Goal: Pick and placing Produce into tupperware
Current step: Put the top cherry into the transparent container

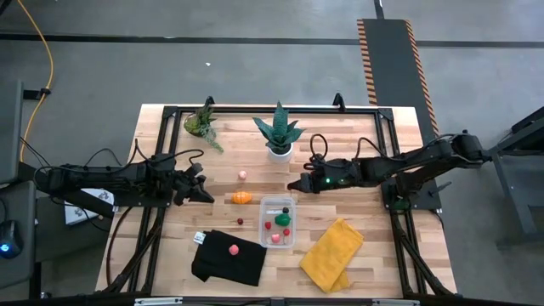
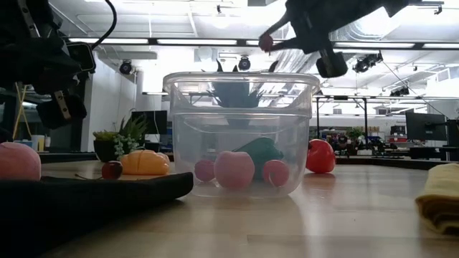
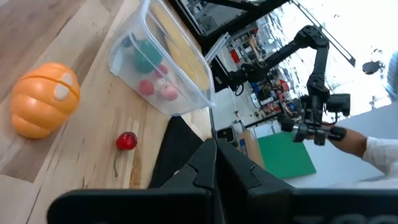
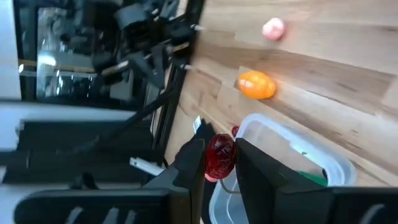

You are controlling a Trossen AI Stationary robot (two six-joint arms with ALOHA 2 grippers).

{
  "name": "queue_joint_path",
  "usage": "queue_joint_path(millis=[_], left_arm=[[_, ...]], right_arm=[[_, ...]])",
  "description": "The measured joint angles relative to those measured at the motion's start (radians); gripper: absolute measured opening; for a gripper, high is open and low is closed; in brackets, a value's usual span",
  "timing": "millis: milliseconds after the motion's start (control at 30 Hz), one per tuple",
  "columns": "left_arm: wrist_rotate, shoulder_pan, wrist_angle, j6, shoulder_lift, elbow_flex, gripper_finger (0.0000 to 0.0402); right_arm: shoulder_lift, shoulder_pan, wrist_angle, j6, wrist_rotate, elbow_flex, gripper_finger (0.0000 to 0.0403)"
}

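Right gripper (image 4: 219,163), clamped on a small dark red toy fruit (image 4: 219,155), hangs just beyond the far rim of the clear rectangular plastic tupperware (image 1: 277,222). To place well: centre over the opening, lower, then release. Left gripper (image 1: 201,192) waits closed, empty, beside the orange toy fruit (image 1: 242,198).

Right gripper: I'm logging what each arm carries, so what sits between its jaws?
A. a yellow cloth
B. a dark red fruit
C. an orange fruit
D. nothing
B: the right wrist view shows the right gripper with its jaws closed on a dark red fruit, above the clear container.
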Motion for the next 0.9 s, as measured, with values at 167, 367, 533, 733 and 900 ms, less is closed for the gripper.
queue_joint_path(millis=[167,367,533,733,900], left_arm=[[-0.01,0.0,0.0,-0.016,0.0,0.0,0.0001],[-0.015,0.0,0.0,-0.027,0.0,0.0,0.0001],[-0.014,0.0,0.0,-0.045,0.0,0.0,0.0001],[-0.013,0.0,0.0,-0.046,0.0,0.0,0.0001],[-0.01,0.0,0.0,-0.046,0.0,0.0,0.0001]], right_arm=[[0.005,0.052,0.003,-0.037,0.0,0.001,0.0073],[0.1,0.108,-0.012,-0.158,0.003,0.121,0.0073],[0.224,0.117,-0.316,-0.261,0.004,0.338,0.0073],[0.388,0.123,-0.679,-0.337,0.006,0.592,0.0073],[0.505,0.131,-0.788,-0.384,0.004,0.732,0.0073]])
